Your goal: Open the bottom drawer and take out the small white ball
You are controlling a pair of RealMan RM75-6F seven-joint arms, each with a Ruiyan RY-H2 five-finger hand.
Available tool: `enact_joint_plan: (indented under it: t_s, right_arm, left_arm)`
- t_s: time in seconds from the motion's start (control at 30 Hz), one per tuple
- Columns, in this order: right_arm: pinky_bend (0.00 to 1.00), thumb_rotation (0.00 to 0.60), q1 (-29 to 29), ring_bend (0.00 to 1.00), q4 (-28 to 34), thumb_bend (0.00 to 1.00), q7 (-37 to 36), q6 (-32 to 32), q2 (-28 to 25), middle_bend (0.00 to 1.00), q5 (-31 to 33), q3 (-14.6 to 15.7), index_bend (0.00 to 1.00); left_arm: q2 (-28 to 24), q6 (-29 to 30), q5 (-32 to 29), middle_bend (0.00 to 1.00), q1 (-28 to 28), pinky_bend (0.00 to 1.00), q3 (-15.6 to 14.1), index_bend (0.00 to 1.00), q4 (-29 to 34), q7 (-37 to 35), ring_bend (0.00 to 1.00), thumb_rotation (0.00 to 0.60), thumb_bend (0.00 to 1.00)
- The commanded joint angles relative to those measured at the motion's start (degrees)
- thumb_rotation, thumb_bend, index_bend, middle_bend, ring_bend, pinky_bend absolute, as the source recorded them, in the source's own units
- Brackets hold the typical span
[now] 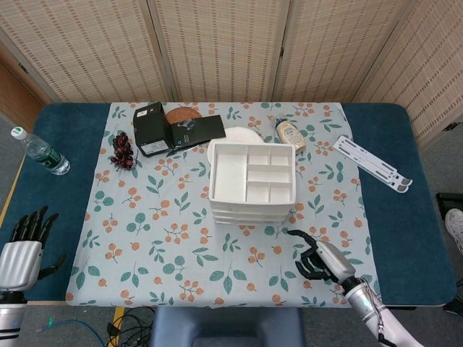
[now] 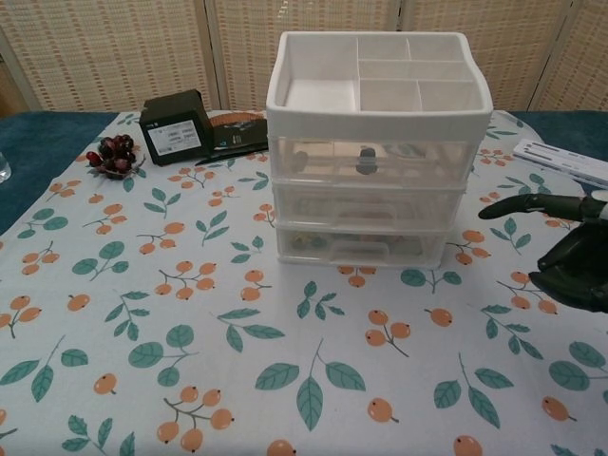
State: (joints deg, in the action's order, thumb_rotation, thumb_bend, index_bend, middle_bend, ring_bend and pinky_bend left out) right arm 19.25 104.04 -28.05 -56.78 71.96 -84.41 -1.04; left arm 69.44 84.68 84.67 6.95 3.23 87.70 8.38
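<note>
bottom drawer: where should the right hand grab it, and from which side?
Hook the recessed pull at the front centre of the bottom drawer, coming from the robot-facing side. The drawer sits shut under two others, so only its front face is reachable. The right hand is partly closed, to its right.

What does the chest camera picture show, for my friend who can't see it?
A white drawer box with three shut drawers stands on a tablecloth printed with leaves and berries. The robot's right hand, black with fingers partly curled, reaches in from the right edge, holding nothing. Behind on the left sit a dark box and some dark red berries.
</note>
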Motion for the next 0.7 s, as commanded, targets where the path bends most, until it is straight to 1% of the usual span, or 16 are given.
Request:
enact_joint_plan:
  t_s: [0.03,0.2,0.33,0.47,0.7]
  right_arm:
    - [0.98,0.6,3.86,0.99,0.73,0.52,-9.57,6.88,1.97,0.88,4.34,-1.73,0.12]
    - [0.98,0.6,6.69,1.0,-2.08,0.53,-14.65,10.64,6.57,0.89,7.45,-4.34,0.12]
    - [0.98,0.6,8.52,1.0,-3.86,0.54,-18.47,13.39,9.6,0.89,9.41,-6.07,0.11]
    - [0.99,0.6,9.89,1.0,-6.06,0.55,-19.82,14.47,12.49,0.9,10.27,-7.4,0.08]
    - [0.99,0.6,10.52,1.0,-8.69,0.58,-20.7,15.07,15.86,0.9,13.6,-8.79,0.07]
  left_arm:
    - [0.14,-0.18,-0.06,0.01,0.08,0.07,0.0,0.11,-0.28,-0.24,0.05,0.6,0.25]
    - [0.33,-1.27,-0.26,0.01,0.46,0.07,-0.19,0.11,-0.82,-0.68,0.05,0.6,0.25]
    - [0.21,-1.01,-0.17,0.01,0.43,0.07,-0.13,0.11,-0.78,-0.91,0.05,0.6,0.25]
    - [-0.17,-1.05,-0.33,0.01,0.4,0.07,-0.07,0.11,-0.6,-1.25,0.05,0.6,0.25]
    - [-0.71,-0.94,-0.27,0.01,0.23,0.07,-0.25,0.11,-0.15,-1.26,0.05,0.6,0.25]
